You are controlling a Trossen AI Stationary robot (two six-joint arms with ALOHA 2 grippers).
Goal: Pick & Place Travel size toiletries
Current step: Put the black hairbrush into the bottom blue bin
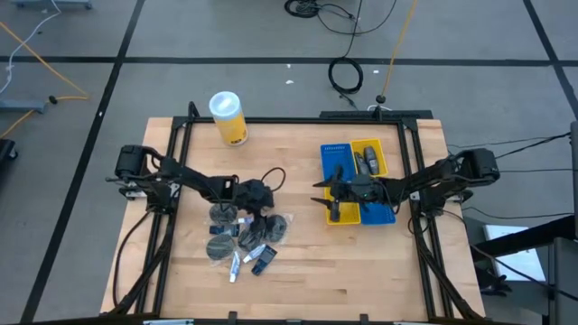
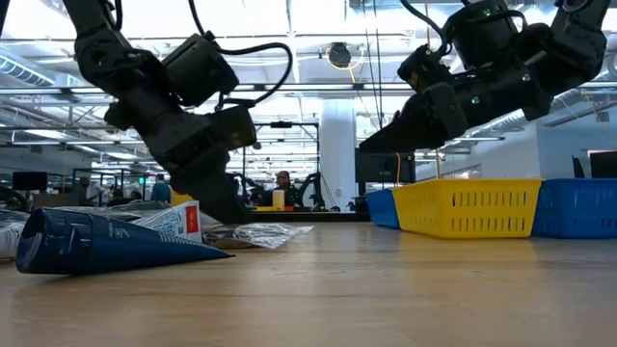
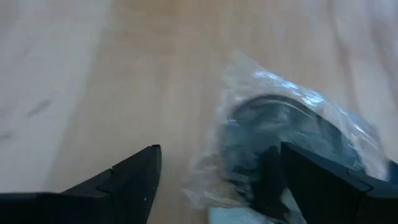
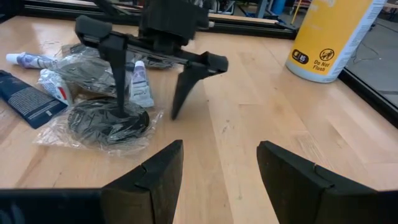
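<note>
Clear-wrapped grey pouch (image 4: pixel 107 122) lies on table (image 1: pixel 361 262) among toiletries (image 1: pixel 242 236). Left gripper (image 4: pixel 149 93) spread wide, one finger touching pouch. Right gripper (image 1: pixel 336 200) parted, empty, over tray (image 1: pixel 377 215).

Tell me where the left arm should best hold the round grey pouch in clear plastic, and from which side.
Probably from straight above, across the flat disc's rim. The pouch lies flat on the table, so only its edges offer grip. The left gripper is open, one finger already touching the pouch.
</note>
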